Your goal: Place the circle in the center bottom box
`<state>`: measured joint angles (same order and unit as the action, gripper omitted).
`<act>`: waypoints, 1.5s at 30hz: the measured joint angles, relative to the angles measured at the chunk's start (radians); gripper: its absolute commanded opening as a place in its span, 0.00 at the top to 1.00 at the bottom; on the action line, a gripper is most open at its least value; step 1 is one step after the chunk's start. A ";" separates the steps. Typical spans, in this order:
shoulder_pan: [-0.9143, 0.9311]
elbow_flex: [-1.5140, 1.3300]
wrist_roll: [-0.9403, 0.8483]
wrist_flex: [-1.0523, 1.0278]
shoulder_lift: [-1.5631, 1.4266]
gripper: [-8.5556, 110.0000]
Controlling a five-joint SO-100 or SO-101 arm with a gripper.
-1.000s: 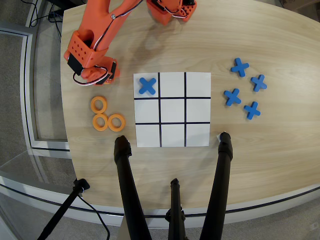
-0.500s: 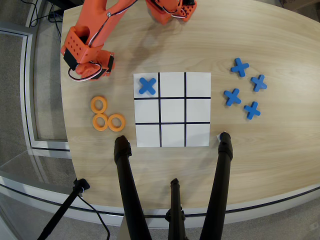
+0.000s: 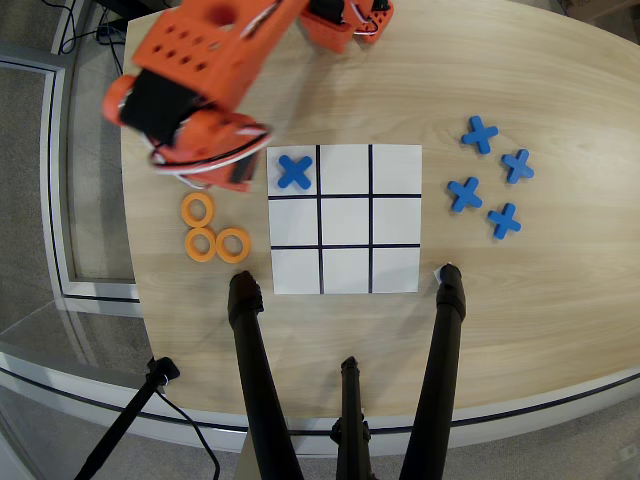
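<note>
Three orange rings lie left of the grid: one circle (image 3: 197, 209) and two more (image 3: 201, 244) (image 3: 233, 245) just below it. The grid sheet (image 3: 397, 222) has a blue X (image 3: 295, 170) in its upper left cell. The center top box (image 3: 345, 170) is the white cell right of that X, and nothing lies in it. My orange arm (image 3: 205, 60) looms large and blurred over the table's upper left. Its gripper (image 3: 222, 178) end hangs just above the rings and left of the X. The fingers are hidden under the wrist body, so anything held is out of sight.
Several blue X pieces (image 3: 480, 133) lie loose on the table right of the grid. Black tripod legs (image 3: 252, 340) (image 3: 448, 320) reach in from the bottom edge to the grid's lower corners. The arm's base (image 3: 345, 20) sits at the top edge. The table's curved edge (image 3: 135, 270) runs left of the rings.
The arm has risen toward the camera and swung right and down in the view, from the table's left edge toward the grid's upper left corner. Rings and X pieces have not moved.
</note>
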<state>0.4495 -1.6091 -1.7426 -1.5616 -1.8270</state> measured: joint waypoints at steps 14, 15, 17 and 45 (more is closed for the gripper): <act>-0.529 -0.488 0.446 0.276 -0.345 0.93; -0.531 -0.509 0.453 0.311 -0.331 0.93; -0.555 -0.552 0.457 0.387 -0.290 0.93; -0.551 -0.761 0.434 0.749 0.020 0.93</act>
<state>-0.1012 -2.3700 -1.3085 -0.8130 -1.8070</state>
